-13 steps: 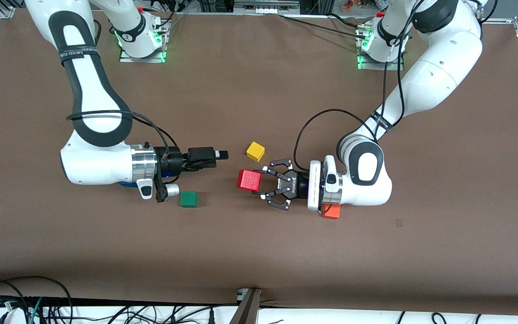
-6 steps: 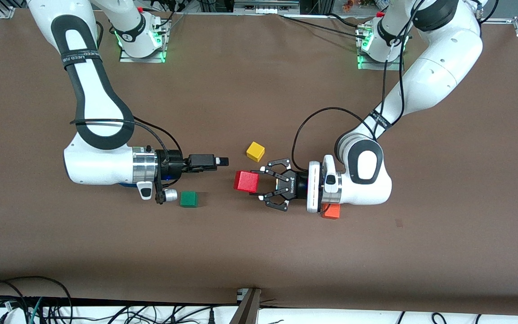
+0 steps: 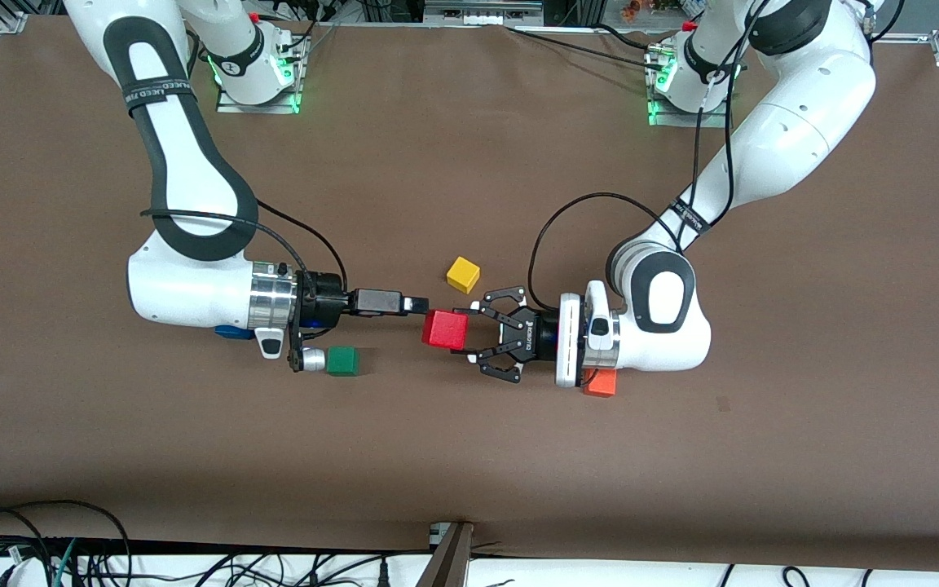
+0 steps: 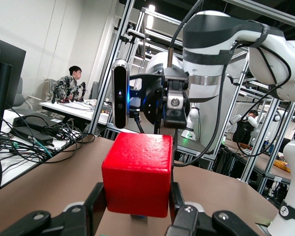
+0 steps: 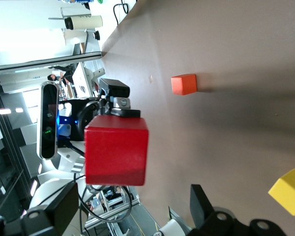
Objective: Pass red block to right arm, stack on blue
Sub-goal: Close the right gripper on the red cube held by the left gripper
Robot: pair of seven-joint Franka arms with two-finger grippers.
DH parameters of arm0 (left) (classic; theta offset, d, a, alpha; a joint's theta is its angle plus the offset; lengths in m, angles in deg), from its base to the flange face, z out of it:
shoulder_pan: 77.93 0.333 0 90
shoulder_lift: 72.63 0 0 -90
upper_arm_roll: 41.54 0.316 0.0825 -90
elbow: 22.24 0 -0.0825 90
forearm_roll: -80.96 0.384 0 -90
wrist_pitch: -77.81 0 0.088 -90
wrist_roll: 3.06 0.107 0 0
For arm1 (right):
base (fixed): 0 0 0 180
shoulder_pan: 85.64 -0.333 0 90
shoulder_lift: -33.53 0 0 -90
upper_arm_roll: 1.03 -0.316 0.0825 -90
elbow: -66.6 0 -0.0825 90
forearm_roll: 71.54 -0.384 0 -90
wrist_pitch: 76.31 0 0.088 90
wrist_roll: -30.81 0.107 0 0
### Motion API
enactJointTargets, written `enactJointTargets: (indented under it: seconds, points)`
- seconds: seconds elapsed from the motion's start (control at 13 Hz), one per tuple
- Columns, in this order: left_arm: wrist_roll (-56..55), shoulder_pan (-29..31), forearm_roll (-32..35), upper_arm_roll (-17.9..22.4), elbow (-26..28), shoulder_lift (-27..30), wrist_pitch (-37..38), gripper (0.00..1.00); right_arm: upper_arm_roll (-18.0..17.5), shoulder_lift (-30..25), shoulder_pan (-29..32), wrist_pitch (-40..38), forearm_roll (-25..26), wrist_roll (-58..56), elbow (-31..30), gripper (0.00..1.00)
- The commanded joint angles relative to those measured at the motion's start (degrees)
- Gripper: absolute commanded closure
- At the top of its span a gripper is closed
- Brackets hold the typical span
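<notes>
Red block [image 3: 446, 329] held in the air between two robot grippers above a brown table [image 3: 469, 456].

Left gripper [image 3: 469, 331], a black claw, is clamped on the block's sides over the middle of the table. Right gripper [image 3: 422, 304] reaches at a downward slant toward it, fingers spread wide, its tip just at the block. Blue block [image 3: 230, 333] peeks out from under the right arm's wrist, near a green block [image 3: 342, 360]. Yellow block [image 3: 463, 274] and orange block [image 3: 600, 383] rest on the table.

Yellow cube [image 3: 463, 274]: seen just above the frame's centre on the brown desk [image 3: 469, 456].
Green cube [image 3: 343, 361]: placed lower, toward mid-left.
Orange cube [image 3: 600, 383]: partly covered, right of centre.
Cables [image 3: 46, 546]: bundled at the lower left edge.
</notes>
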Motion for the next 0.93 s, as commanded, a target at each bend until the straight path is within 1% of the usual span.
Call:
enactJointTargets:
  seconds: [0.0, 0.31, 0.62, 0.77, 0.85]
  points:
    - [-1.0, 0.0, -0.9, -0.2, 0.2, 1.1, -0.7, 1.00, 0.2, -0.8, -0.7, 2.9, -0.9, 3.9, 0.1, 0.00]
    - [-1.0, 0.1, -1.2, -0.2, 0.2, 1.1, -0.7, 1.00, 0.2, -0.6, -3.1, 8.2, -0.6, 5.7, 0.5, 0.00]
    - [-1.0, 0.1, -1.2, -0.2, 0.2, 1.1, -0.6, 1.00, 0.3, -0.5, -3.7, 8.7, -0.6, 5.9, 0.5, 0.00]
    - [-1.0, 0.1, -1.3, -0.2, 0.2, 1.1, -0.6, 1.00, 0.3, -0.4, -3.8, 11.0, -0.6, 5.9, 0.6, 0.00]
    - [-1.0, 0.1, -1.3, -1.0, 0.3, 1.1, -0.6, 1.00, 0.3, -0.3, -4.3, 12.0, -0.6, 5.9, 0.5, 0.00]
